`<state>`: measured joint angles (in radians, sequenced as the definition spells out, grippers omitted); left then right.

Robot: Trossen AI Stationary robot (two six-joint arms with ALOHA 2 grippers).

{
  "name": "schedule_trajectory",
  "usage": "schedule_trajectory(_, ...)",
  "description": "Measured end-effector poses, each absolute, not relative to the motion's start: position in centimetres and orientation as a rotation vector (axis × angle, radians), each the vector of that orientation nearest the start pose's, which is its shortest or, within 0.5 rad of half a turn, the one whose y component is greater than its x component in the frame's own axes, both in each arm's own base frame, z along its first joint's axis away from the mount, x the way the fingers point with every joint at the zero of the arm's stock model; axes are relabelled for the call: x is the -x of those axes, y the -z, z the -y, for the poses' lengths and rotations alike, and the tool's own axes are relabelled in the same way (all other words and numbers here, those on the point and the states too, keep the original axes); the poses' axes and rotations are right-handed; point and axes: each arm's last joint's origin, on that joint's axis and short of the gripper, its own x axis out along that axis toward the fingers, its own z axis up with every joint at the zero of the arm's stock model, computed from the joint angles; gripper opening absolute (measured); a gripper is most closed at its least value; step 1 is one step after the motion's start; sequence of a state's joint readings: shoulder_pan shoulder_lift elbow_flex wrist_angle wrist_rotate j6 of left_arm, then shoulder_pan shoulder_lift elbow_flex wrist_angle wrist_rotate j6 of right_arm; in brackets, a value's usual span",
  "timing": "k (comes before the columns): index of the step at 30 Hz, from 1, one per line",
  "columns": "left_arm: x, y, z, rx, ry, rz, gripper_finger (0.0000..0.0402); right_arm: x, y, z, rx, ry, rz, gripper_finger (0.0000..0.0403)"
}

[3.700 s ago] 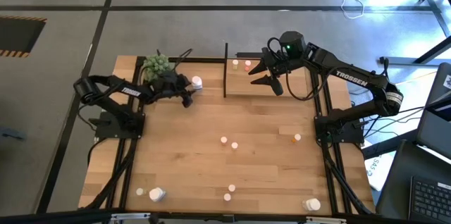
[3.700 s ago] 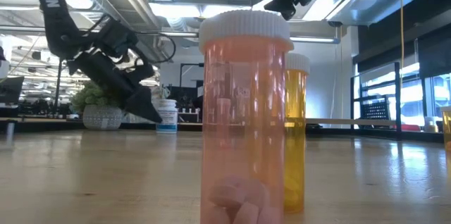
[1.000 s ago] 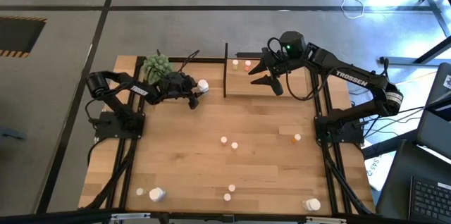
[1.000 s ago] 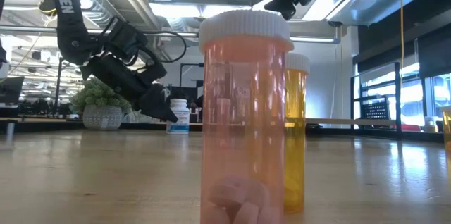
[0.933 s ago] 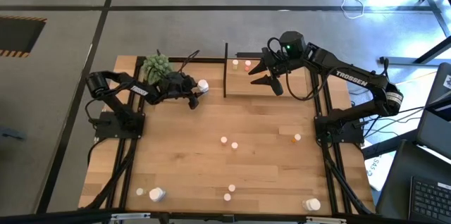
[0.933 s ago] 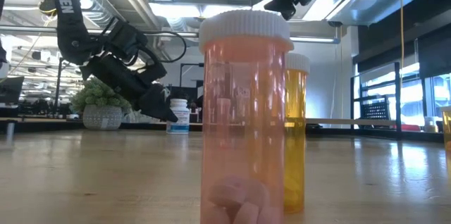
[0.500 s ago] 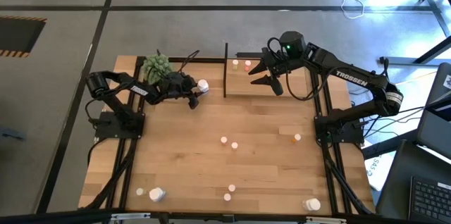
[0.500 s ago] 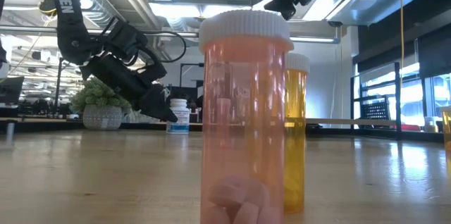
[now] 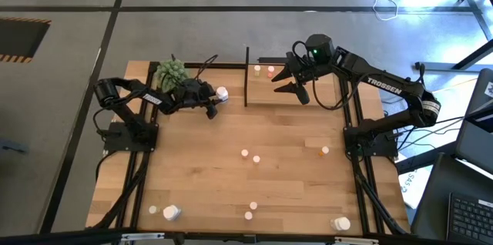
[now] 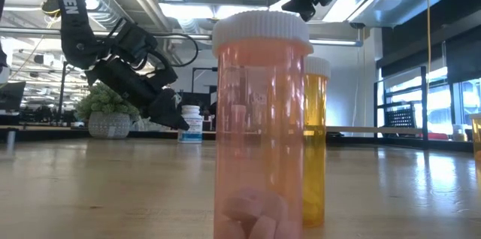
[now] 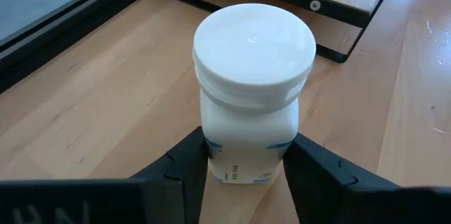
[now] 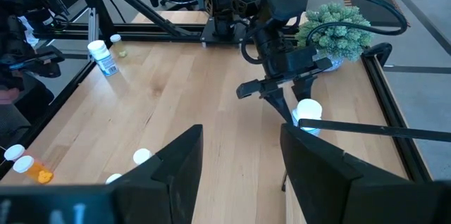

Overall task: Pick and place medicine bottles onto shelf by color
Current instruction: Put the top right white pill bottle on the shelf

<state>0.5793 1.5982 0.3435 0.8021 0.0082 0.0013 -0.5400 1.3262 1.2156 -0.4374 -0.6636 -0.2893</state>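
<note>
Jaws of left gripper (image 11: 246, 164) pinch white bottle (image 11: 252, 97) btwn them, upright.

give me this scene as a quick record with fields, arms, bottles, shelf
left pincer: closed around the large white bottle, which stands upright on the table near the plant
right pincer: open, empty, hovering over the shelf
on shelf: two small bottles at the far edge
loose on table: small white-topped bottles mid-table, larger white ones along the near edge
nearest low camera: pink bottle, white cap, pills inside
</note>
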Motion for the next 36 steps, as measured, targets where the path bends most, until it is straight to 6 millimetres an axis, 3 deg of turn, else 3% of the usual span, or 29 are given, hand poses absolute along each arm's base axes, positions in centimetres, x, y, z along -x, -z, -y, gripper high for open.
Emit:
schedule_trajectory(20, -20.7, -11.4, -13.5, 0.189, -0.574, -0.417, 0.0140, -25.2, -34.5, 13.0, -0.026, -0.184, -0.428, 0.0193)
schedule_trajectory(26, -20.5, -12.8, -13.3, 0.164, -0.560, -0.378, 0.0140, -25.2, -34.5, 13.0, -0.026, -0.184, -0.428, 0.0193)
schedule_trajectory(36, -18.2, -15.3, -11.8, 0.173, -0.541, -0.498, 0.0140, -25.2, -34.5, 13.0, -0.026, -0.184, -0.428, 0.0193)
